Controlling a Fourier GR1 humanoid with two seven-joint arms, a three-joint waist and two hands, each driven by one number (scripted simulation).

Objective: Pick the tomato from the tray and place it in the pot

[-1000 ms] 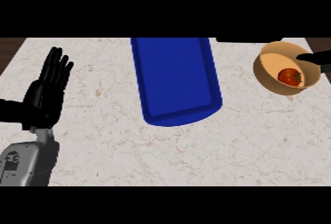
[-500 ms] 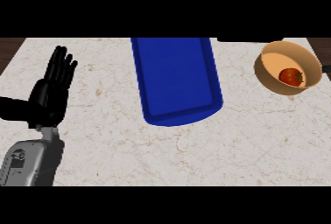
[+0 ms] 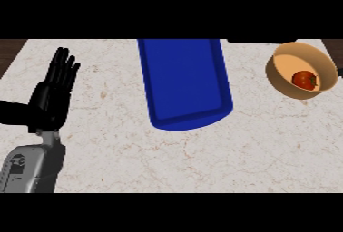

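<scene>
Since a second ago our right robot hand, which showed as a dark shape at the pot's right rim, has gone out of the head view, and nothing of it shows now, so we cannot tell how its fingers stand; the left robot hand (image 3: pixel 52 97) has barely shifted. Going from the left: that left robot hand rests open at about 9 o'clock on the worktop (image 3: pixel 201 158), fingers straight and pointing toward 12, holding nothing. In the middle lies the blue tray (image 3: pixel 184 81), its long axis running from 12 to 6 o'clock, with nothing on it. At about 2 o'clock stands the tan pot (image 3: pixel 281 68), and the tomato (image 3: pixel 305 80) sits inside it, toward its right wall. From the left robot hand the tomato lies far off toward 3 o'clock, beyond the tray, so the right arm's side is the nearer one. We judge the placing done, with no further reach needed.
</scene>
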